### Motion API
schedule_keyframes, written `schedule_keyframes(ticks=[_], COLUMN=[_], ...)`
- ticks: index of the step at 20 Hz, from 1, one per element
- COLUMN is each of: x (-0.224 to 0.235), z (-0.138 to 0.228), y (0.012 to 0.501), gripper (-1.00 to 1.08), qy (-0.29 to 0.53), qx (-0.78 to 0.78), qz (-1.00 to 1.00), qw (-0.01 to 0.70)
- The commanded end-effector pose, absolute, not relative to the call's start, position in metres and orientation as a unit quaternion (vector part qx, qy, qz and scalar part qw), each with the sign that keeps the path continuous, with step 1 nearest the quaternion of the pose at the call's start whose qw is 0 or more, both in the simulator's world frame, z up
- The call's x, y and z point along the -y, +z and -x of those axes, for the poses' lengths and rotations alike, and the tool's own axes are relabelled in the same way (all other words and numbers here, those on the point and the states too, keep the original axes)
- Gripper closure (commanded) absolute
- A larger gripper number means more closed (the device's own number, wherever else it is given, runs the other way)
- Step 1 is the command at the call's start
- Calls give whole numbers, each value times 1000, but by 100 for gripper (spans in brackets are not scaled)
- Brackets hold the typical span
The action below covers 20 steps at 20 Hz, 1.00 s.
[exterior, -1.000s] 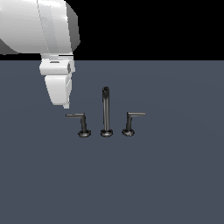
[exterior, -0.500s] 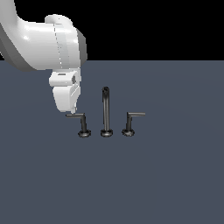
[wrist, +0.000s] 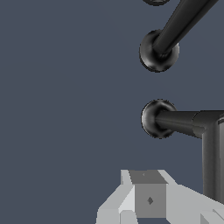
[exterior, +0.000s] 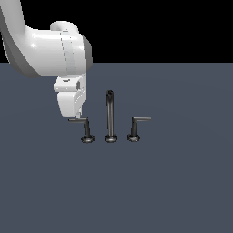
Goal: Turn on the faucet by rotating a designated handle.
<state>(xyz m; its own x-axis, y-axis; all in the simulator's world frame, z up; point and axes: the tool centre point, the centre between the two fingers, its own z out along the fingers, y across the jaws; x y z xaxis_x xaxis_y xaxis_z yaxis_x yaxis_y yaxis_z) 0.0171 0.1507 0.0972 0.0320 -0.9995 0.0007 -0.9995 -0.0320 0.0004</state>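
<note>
The big white arm (exterior: 48, 52) is reaching down from the exterior view's left, its gripper (exterior: 74, 114) hanging right at the tip of the designated handle (exterior: 81, 121); whether its fingers are apart, I cannot tell. The faucet (exterior: 109, 113) is standing mid-floor, the designated handle leftmost.

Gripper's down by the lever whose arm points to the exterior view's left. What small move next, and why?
Probably a short sideways push on the designated handle. The gripper sits at the tip of its thin arm, apparently touching, so sweeping that arm around its post should start the turn. Contact is not certain.
</note>
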Motion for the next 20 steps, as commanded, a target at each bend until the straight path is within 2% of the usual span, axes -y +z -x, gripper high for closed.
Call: schedule_keyframes(ticks=[1,5,16,18,20], x=[-151,-151,-168,-162,-161], z=[-17,-17,22,13,19], y=[98,98,98,98,98], gripper=[108,108,108,108,108], qy=[0,0,0,3,2], qx=[695,695,695,699,698], qz=[-719,-719,-719,-716,-716], qw=[0,0,0,-4,-3])
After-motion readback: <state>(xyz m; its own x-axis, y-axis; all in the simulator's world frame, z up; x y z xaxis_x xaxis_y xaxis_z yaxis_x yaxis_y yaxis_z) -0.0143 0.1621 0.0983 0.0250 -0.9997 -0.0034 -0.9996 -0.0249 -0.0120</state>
